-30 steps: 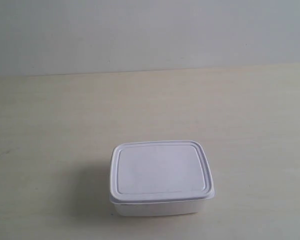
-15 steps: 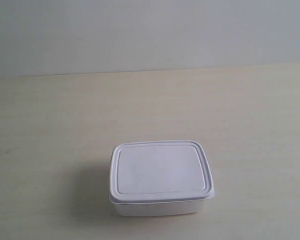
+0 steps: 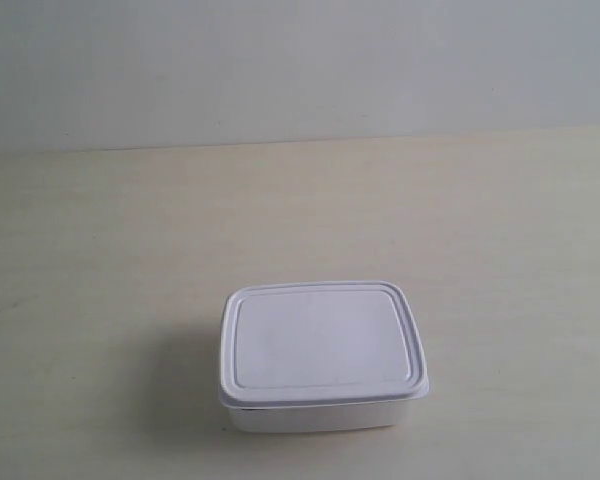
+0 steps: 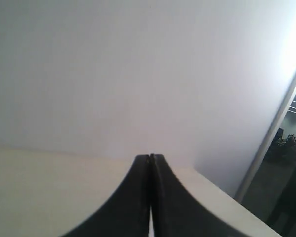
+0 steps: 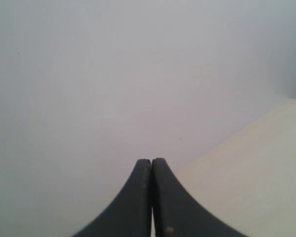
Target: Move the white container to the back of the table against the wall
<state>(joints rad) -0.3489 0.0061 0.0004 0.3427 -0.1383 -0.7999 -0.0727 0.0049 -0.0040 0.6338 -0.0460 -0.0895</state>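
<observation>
The white container (image 3: 322, 355) sits lidded on the pale table (image 3: 130, 250), near the front edge of the exterior view and well short of the grey-white wall (image 3: 300, 60). No arm shows in the exterior view. In the left wrist view my left gripper (image 4: 149, 157) is shut with nothing between its black fingers, pointing at the wall (image 4: 138, 74) over the table (image 4: 39, 187). My right gripper (image 5: 151, 161) is shut and empty too, facing the wall (image 5: 113, 74) with the table (image 5: 256, 173) to one side. Neither wrist view shows the container.
A table edge and a white post (image 4: 276, 123) with dark clutter behind it appear in the left wrist view. A faint dark mark (image 3: 0, 308) lies on the table at the exterior view's left.
</observation>
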